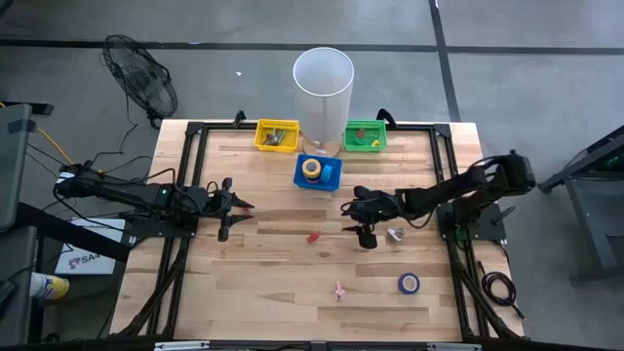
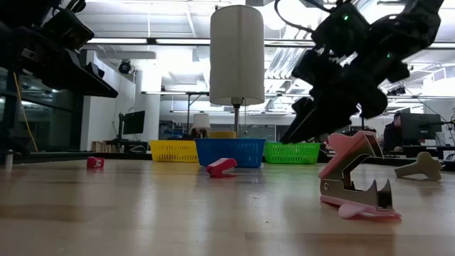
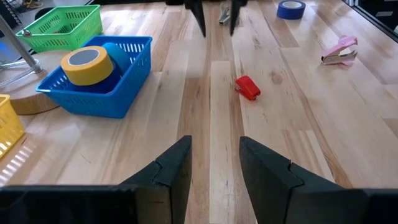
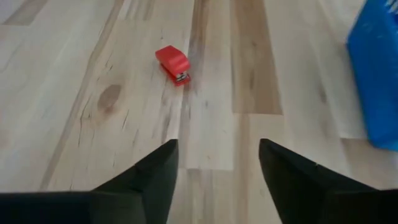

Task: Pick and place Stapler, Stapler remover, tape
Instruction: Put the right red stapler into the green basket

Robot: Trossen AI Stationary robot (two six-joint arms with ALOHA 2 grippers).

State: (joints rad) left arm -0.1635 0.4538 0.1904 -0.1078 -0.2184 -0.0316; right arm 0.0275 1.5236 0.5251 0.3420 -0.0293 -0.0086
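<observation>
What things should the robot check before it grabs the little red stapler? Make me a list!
1. Right gripper open: ok, fingers spread apart.
2. Red stapler ahead of the right gripper, nothing covering it: ok.
3. Gripper around the stapler: not ok, a gap remains.
4. Left gripper out of the way: ok, apart from the stapler.
5. Blue basket has room: cannot tell, yellow tape already inside.

green basket [image 1: 365,136] contents too small to tell
</observation>
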